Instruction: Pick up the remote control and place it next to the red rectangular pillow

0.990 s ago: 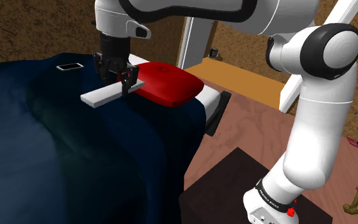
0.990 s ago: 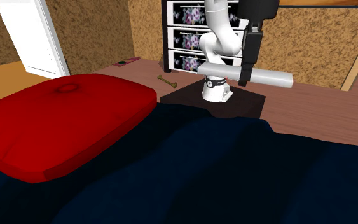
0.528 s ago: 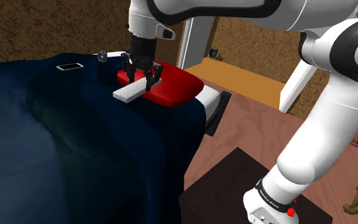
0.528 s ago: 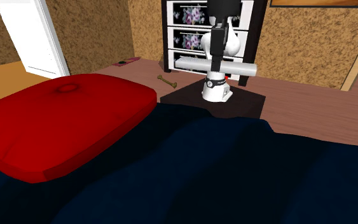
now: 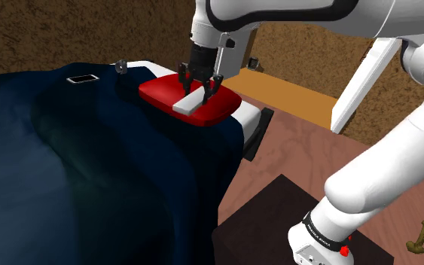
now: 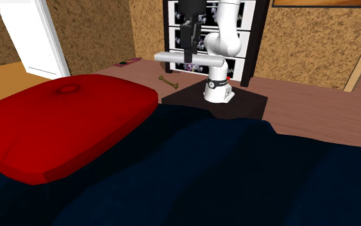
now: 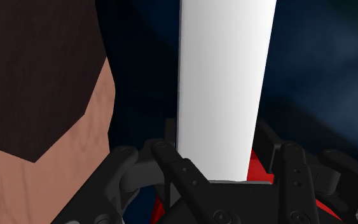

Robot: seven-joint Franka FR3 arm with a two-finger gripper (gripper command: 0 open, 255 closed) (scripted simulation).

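Note:
The remote control (image 5: 186, 104) is a plain white bar, and my gripper (image 5: 199, 87) is shut on it near its middle. In the shoulder view it hangs level in front of the red rectangular pillow (image 5: 210, 109), which lies at the corner of the dark blue bed cover (image 5: 89, 166). Seen from the second exterior view, the gripper (image 6: 186, 56) holds the remote (image 6: 208, 60) in the air beyond the red pillow (image 6: 63, 125). Along the wrist view, the remote (image 7: 225, 83) runs out from between the black fingers (image 7: 171, 172), with a strip of red pillow (image 7: 257, 167) showing.
A small dark phone-like object (image 5: 83, 78) lies on the blue cover far from the pillow. Beside the bed are a wooden floor (image 5: 293, 150), my dark stand (image 5: 270, 226) and a bone-shaped item (image 5: 422, 236). A shelf unit (image 6: 179, 32) stands behind the arm.
The gripper has carried the remote toward the shoulder view's right, from over the blue cover to near the red pillow. In the second exterior view it moved left.

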